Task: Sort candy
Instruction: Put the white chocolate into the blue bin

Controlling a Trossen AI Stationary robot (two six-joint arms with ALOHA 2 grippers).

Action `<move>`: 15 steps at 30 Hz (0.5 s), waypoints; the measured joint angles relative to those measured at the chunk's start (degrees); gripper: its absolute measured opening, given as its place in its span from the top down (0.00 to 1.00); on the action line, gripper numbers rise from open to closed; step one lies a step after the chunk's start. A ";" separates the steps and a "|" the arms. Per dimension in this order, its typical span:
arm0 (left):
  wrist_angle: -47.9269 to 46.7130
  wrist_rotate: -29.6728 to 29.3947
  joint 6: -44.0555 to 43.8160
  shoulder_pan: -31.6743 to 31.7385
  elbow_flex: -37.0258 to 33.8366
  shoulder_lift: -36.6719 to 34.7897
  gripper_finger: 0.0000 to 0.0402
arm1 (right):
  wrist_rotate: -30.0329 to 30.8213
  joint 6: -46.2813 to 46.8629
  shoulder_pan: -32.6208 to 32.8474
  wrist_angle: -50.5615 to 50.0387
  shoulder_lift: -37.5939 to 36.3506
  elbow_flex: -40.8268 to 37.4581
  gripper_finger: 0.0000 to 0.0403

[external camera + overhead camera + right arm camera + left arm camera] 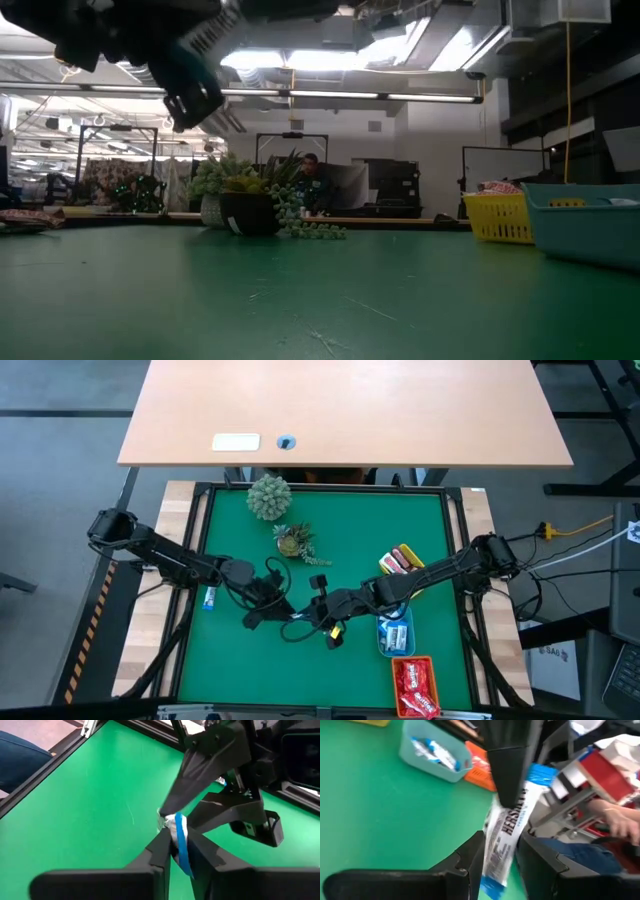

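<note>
A blue-and-white candy (506,835) is being gripped at once by the left gripper (497,865) and the right gripper (179,851), above the bench (350,520). Its wrapper is being partly hidden by fingers.

Blue-and-white wrapped candy (506,836) above a green table (385,815), light-blue tray (436,757).

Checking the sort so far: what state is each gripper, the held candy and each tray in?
left gripper: jaws shut on the blue-and-white candy
right gripper: jaws shut on the same candy
blue-and-white candy: held by both grippers
blue tray: partly filled
orange tray: holds red packets
yellow tray: partly filled
</note>
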 joint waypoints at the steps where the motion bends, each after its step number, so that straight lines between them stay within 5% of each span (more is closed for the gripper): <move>1: -0.97 -0.61 -0.01 0.02 0.02 -0.03 0.72 | -0.01 0.38 0.00 -0.20 0.00 0.00 0.89; 7: -2.33 -2.52 0.54 0.04 0.05 -0.02 0.72 | -1.16 3.69 -0.02 -2.66 0.00 0.00 0.94; 15: -2.62 -3.53 2.63 0.07 -0.02 0.05 0.72 | -4.07 6.58 0.11 -5.86 -0.02 0.04 0.90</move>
